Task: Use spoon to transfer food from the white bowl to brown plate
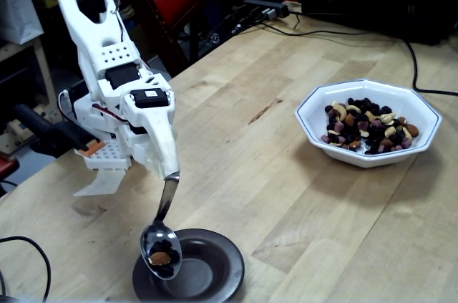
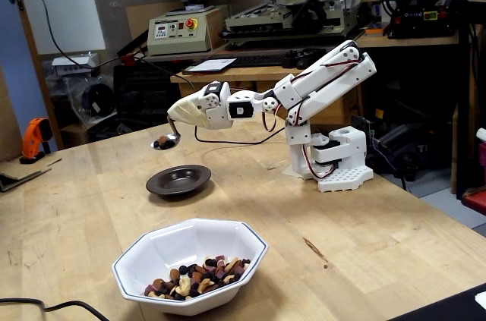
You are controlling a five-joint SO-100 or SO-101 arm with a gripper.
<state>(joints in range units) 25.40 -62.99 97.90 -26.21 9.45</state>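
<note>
The silver spoon (image 1: 162, 238) (image 2: 165, 140) hangs by its handle from my gripper (image 1: 169, 172) (image 2: 178, 115), which is shut on it. Its bowl carries a small load of food (image 1: 162, 254) and hovers over the left edge of the dark brown plate (image 1: 207, 271) (image 2: 179, 180). The inside of the plate looks bare in both fixed views. The white bowl (image 1: 368, 131) (image 2: 190, 260) with its dark-lined octagonal rim holds a heap of nuts and dark berries (image 1: 368, 127) (image 2: 196, 277); it sits well away from the plate.
The white arm base (image 1: 107, 152) (image 2: 338, 162) stands at the table's edge. A black cable (image 1: 418, 66) runs behind the bowl, another (image 1: 28, 253) lies near the plate. Cluttered benches and machines stand beyond the table (image 2: 380, 237).
</note>
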